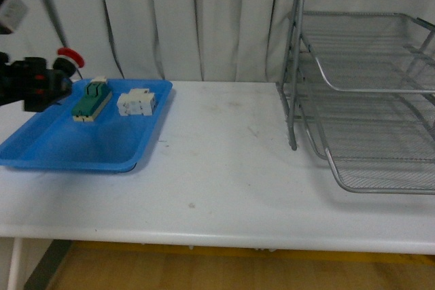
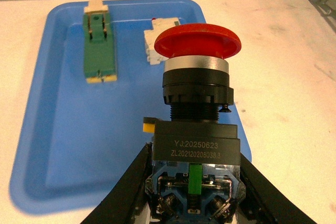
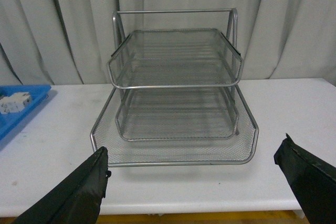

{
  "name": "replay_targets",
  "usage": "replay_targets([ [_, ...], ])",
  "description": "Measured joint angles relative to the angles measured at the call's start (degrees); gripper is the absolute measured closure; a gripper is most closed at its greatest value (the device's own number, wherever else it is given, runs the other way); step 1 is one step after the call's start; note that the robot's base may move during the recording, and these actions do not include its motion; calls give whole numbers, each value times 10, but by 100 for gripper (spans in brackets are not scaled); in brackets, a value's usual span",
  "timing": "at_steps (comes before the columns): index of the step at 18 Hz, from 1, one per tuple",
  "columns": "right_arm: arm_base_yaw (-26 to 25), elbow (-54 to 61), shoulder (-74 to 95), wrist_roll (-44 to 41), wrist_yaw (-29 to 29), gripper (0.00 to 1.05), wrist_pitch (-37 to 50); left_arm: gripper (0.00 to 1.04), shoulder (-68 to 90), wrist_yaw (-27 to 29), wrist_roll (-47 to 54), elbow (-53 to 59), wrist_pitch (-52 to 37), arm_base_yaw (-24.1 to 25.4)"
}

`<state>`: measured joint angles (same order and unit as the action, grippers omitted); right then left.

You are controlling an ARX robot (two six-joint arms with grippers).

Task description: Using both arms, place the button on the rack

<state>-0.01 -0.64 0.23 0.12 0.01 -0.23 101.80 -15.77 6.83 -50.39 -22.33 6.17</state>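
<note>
Clamped between the black fingers [image 2: 126, 184] of the left gripper [image 2: 193, 182] is the button [image 2: 197, 103], gripped low on its blocky body, with the jaws closed on two opposite flat sides. It is held in the air over the blue tray [image 2: 31, 129], apparently clear of the tray floor, at the left end of the table [image 1: 224, 168].

Its long axis runs from the blocky base through the black threaded collar to the red mushroom cap, in line with the gripper. The cap is pointed away from the wrist; in the front view it is seen above the gripper and on its rack side.

The part is judged to be rigid, light and compact, with hard smooth faces that may be slippery. The flat sides of the body are judged the soundest place for a hold. The round cap would likely roll in a pinch and be depressed if pushed on top.

Beyond it, on the tray, the green-and-cream block [image 2: 100, 45] and the white block [image 1: 136, 102] are laid side by side, not touching.

Farthest off, at the right end of the table, the rack [image 3: 173, 85] is stood, well apart from the button. The right gripper [image 3: 193, 153] is spread wide and empty, faced toward the rack's open front.
</note>
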Motion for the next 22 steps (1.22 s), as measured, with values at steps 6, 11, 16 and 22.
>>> replay_targets([
  [6, 0, 0, 0, 0, 0, 6, 0, 68, -232, -65, 7, 261, -29, 64],
  [11, 0, 0, 0, 0, 0, 6, 0, 68, -196, -67, 7, 263, -50, 76],
  [16, 0, 0, 0, 0, 0, 6, 0, 68, -186, -59, 7, 263, -57, 65],
  [22, 0, 0, 0, 0, 0, 6, 0, 68, -186, -59, 7, 263, -61, 58],
])
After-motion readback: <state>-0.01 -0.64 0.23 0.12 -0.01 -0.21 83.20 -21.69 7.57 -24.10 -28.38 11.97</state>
